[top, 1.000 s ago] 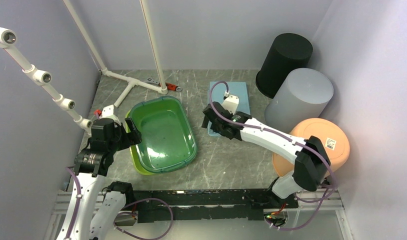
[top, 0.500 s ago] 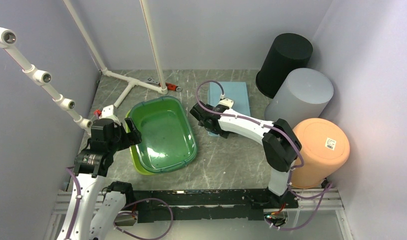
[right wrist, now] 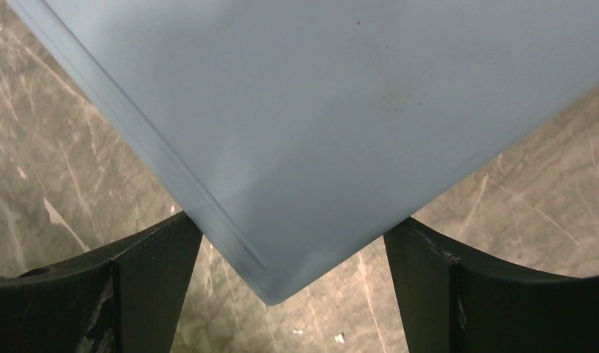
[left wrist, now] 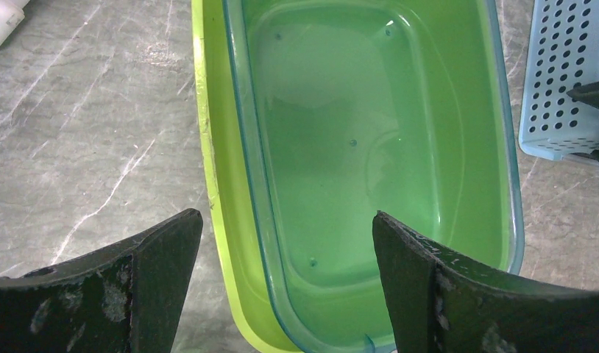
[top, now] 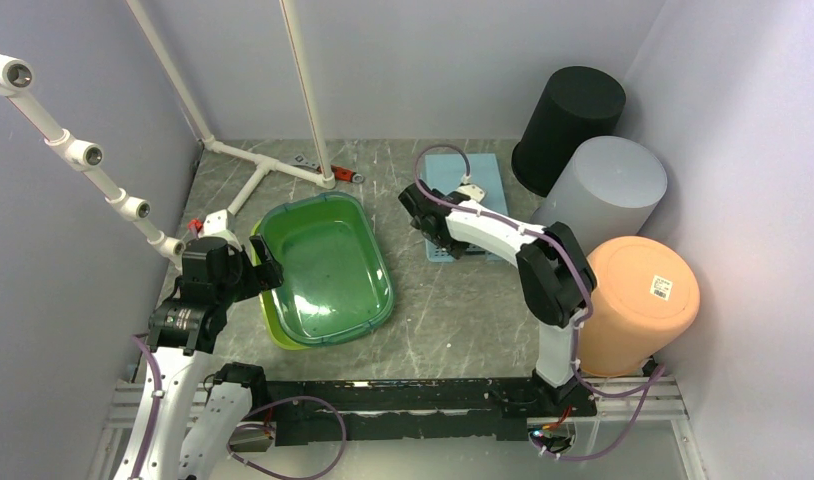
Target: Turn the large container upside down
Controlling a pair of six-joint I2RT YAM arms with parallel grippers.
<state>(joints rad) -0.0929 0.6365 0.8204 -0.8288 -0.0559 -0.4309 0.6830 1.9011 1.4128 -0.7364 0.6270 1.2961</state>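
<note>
Large translucent green rectangular plastic tub stands upright before the left arm, nested in a lime-green plastic tub. Left gripper is open and empty, with the tubs' left rim lined up between its fingers. Right gripper is open and empty around a corner of the pale blue plastic basket. Recommended: seat the left jaws deep over the rim, close firmly, then roll the tub clear of the basket.

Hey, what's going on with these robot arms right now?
The left gripper hangs open astride the left rim of the green tub, which sits open side up, not yet flipped. The right gripper is down, open, around a corner of the light blue basket. Neither holds anything.
</note>
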